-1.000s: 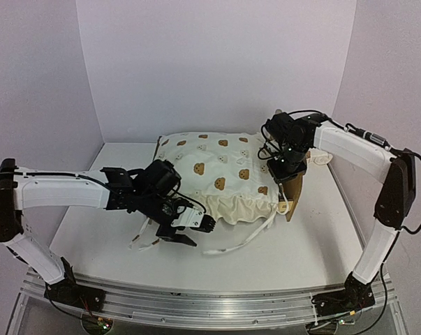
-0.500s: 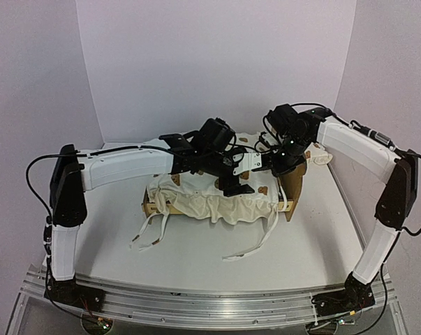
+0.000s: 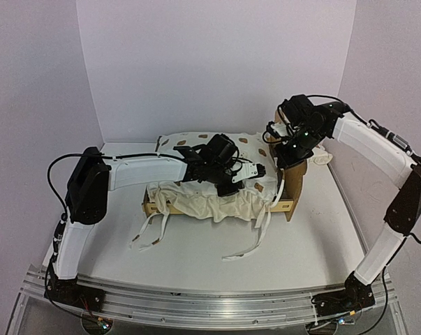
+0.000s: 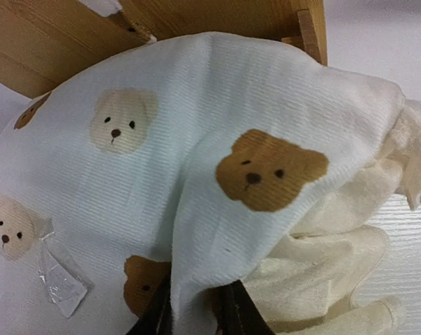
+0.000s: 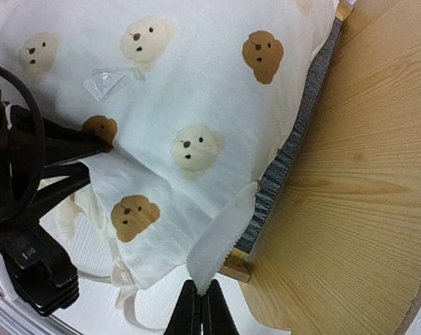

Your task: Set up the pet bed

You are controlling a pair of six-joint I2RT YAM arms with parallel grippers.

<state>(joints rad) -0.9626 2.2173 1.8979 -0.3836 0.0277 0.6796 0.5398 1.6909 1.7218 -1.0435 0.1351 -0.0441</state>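
The white table (image 3: 315,237) is carrying the pet bed (image 3: 203,199) in its middle, toward the far wall, with the frame's long side running left to right. The left arm (image 3: 140,167) is stretching across the bed from the left, and the right arm (image 3: 367,143) is arching down over its right end. The bear-print cushion (image 3: 196,183) is lying rumpled on the frame, its ruffle spilling over the near rail. The plywood headboard (image 3: 295,183) is standing upright at the bed's right end, and a band of the dark grey base (image 5: 294,146) is showing between it and the cushion. The left gripper (image 4: 196,315) is pinching a raised fold of the cushion between its dark fingers (image 4: 234,314). The right gripper (image 5: 200,313), jaws closed tight, is holding the tip of a white strip (image 5: 220,241) hanging from the cushion's corner beside the headboard. Cream ties (image 3: 149,234) are trailing onto the table near the bed. A clear tape scrap (image 4: 60,283) is sticking to the cushion.
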